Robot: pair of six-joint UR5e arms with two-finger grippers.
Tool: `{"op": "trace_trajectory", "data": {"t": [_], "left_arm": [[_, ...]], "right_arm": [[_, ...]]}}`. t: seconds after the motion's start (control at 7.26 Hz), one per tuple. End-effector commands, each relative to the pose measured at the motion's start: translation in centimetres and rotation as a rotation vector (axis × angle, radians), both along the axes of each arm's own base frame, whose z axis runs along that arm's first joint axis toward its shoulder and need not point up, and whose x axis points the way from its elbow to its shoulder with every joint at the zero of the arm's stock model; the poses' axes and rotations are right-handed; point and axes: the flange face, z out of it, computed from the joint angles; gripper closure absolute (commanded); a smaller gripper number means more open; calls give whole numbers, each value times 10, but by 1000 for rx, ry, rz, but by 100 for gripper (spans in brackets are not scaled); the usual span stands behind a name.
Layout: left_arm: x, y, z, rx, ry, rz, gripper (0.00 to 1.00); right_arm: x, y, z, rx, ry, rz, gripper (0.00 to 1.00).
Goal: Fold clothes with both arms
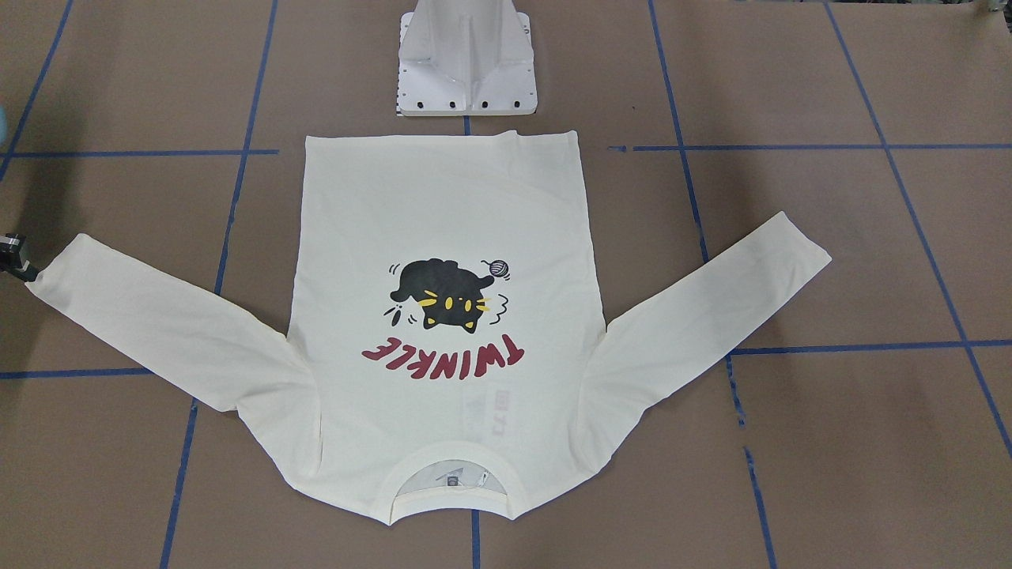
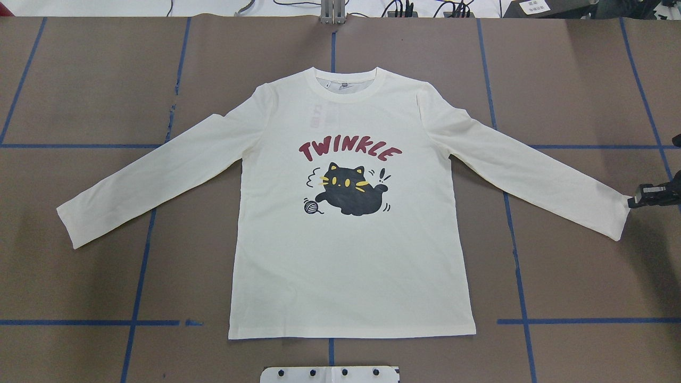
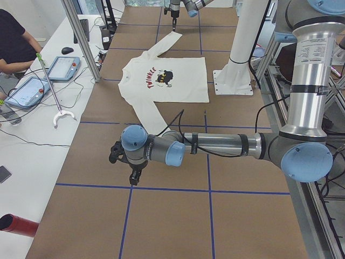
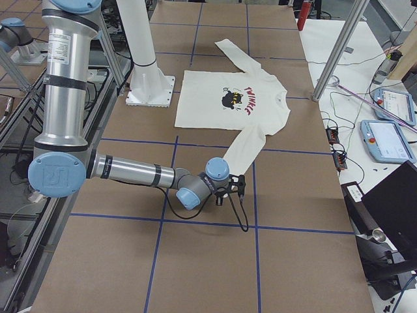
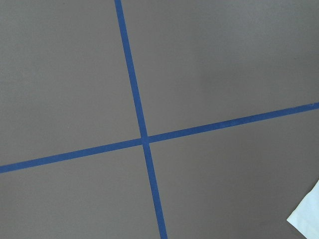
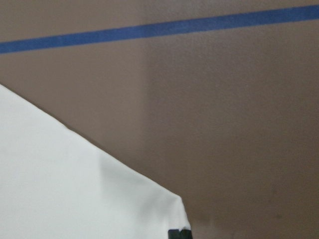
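The cream long-sleeved T-shirt [image 2: 351, 255] lies flat, print side up, sleeves spread; it also shows in the front view [image 1: 443, 213]. My right gripper [image 2: 632, 201] sits at the cuff corner of the sleeve on my right [image 2: 612, 218]. Its black fingertip [image 6: 178, 233] meets the cuff corner in the right wrist view, and it looks shut on it. My left gripper [image 3: 133, 177] hangs over bare table beyond the other cuff [image 2: 69, 226]; I cannot tell if it is open. A corner of that cuff [image 5: 306, 219] shows in the left wrist view.
The white pedestal base [image 1: 466, 71] stands just behind the shirt's hem. Blue tape lines [image 5: 142, 134] cross the brown table. An operator's desk with tablets [image 3: 32, 89] runs along the far side, with metal frame posts [image 3: 81, 38].
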Motion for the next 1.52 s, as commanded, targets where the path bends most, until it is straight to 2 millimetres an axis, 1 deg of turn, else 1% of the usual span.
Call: {"op": "trace_trajectory", "data": {"t": [0.0, 0.14, 0.28, 0.41, 0.55, 0.69, 0.83, 0.96, 1.1, 1.24, 1.38], "left_arm": [[0, 0, 0, 0, 0, 1, 0], [-1, 0, 0, 0, -1, -1, 0], [0, 0, -1, 2, 0, 0, 0], [0, 0, -2, 4, 1, -1, 0], [0, 0, -3, 5, 1, -1, 0], [0, 0, -4, 8, 1, -1, 0], [0, 0, -4, 8, 1, 0, 0], [0, 0, -4, 9, 1, 0, 0], [0, 0, -4, 9, 1, 0, 0], [0, 0, -3, 9, 1, 1, 0], [0, 0, -4, 14, 1, 1, 0]], "right_arm": [[-9, -10, -69, -15, -89, 70, 100], [-27, -32, -115, -37, -170, 69, 100], [-62, -58, -168, -111, -250, 94, 100], [-120, -84, -246, -151, -330, 126, 100], [-179, -98, -316, -167, -363, 159, 100], [-229, -114, -399, -205, -340, 200, 100], [-258, -128, -483, -198, -312, 244, 100], [-310, -130, -558, -197, -301, 298, 100], [-401, -126, -613, -193, -274, 355, 100], [-457, -138, -634, -172, -253, 381, 100], [-472, -149, -619, -147, -287, 390, 100]]}}
